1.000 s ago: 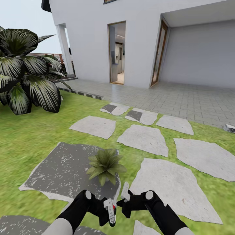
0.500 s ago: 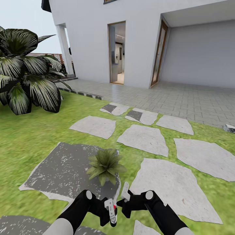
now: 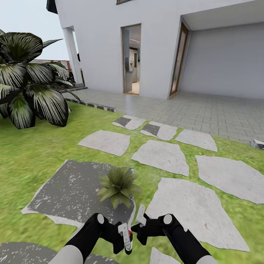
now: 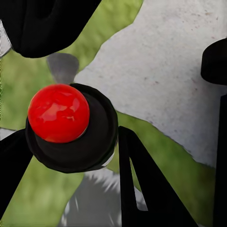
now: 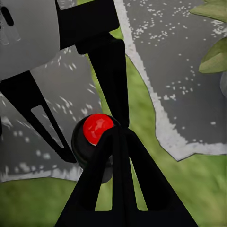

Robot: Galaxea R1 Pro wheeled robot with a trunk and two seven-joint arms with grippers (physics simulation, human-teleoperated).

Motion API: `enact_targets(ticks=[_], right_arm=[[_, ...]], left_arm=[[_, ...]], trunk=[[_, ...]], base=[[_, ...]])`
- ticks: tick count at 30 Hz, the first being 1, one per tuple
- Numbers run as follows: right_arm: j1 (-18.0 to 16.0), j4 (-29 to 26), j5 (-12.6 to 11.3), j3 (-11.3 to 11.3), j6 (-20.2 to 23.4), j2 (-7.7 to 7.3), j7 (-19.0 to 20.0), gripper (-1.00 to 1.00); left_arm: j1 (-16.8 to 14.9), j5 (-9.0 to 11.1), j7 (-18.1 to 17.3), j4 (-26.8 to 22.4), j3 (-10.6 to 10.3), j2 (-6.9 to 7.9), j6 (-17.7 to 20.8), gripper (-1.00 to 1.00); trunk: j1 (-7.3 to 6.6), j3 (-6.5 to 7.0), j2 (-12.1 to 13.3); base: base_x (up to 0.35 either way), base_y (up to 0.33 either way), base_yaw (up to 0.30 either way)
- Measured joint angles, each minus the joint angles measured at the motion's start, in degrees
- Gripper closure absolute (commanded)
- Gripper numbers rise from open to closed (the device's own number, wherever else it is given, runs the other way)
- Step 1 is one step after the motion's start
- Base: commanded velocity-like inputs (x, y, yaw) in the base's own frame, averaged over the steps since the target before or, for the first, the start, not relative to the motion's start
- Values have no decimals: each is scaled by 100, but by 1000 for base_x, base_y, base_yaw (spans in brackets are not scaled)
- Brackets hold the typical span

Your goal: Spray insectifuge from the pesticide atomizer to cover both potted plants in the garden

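Left gripper point(image 3: 126, 239) and spray bottle point(image 3: 128, 232) nudged slightly right since the earlier frame, jaws clamped on the bottle with its red top point(image 4: 58, 112), right gripper point(image 3: 140, 224) beside it, jaw state unclear, potted plant point(image 3: 118, 185) just ahead on a dark stepping stone point(image 3: 69, 190).

flat, even daylight fills the head view, bright and without glare; the sky point(image 3: 22, 25) is pale and washed out. shadows are faint: the potted plant point(image 3: 118, 184) casts almost none on its dark stepping stone point(image 3: 69, 190), and only the porch recess point(image 3: 223, 58) at far right reads a little dimmer. the lawn point(image 3: 33, 154) smears soft at near left. vertical house lines lean outward toward the edges. in the left wrist view the red top point(image 4: 58, 112) carries glossy highlights, and the ground behind looks soft and grainy.
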Motion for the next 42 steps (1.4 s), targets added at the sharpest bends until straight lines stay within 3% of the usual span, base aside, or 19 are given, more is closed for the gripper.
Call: enact_targets(ticks=[12,19,25,26,32,35,37,38,39,42], right_arm=[[0,0,0,0,0,0,0,100],[2,0,0,0,0,0,1,100],[2,7,5,-6,0,-8,0,100],[4,10,7,-9,0,-8,0,-100],[6,45,-9,-51,-16,-60,-13,-100],[6,55,-19,-62,-27,-73,-41,-100],[11,64,-23,-136,-34,-79,-86,-100],[18,94,-26,-291,-45,-84,-232,-100],[22,114,-29,-369,-53,-85,-313,-100],[39,387,-38,-959,-302,-82,-1059,-100]], left_arm=[[3,-1,5,-12,-3,8,6,100],[22,-72,26,-4,-27,97,-11,100],[32,-97,35,-3,-28,519,-1,100],[39,-102,35,-2,-18,626,-4,100],[70,-47,71,4,80,1093,-12,100],[76,-22,100,9,211,1138,6,100],[78,-6,149,14,454,1146,11,100],[79,-3,212,23,720,1133,12,100],[80,-2,245,30,824,1124,11,100],[82,13,547,69,1417,1080,10,100]], trunk=[[0,0,0],[0,0,0],[0,0,0],[0,0,0],[0,0,0],[0,0,0],[0,0,0],[0,0,0],[0,0,0],[0,0,0]], base=[[0,0,0],[0,0,0],[0,0,0],[0,0,0],[0,0,0],[0,0,0],[0,0,0],[0,0,0],[0,0,0],[0,0,0]])
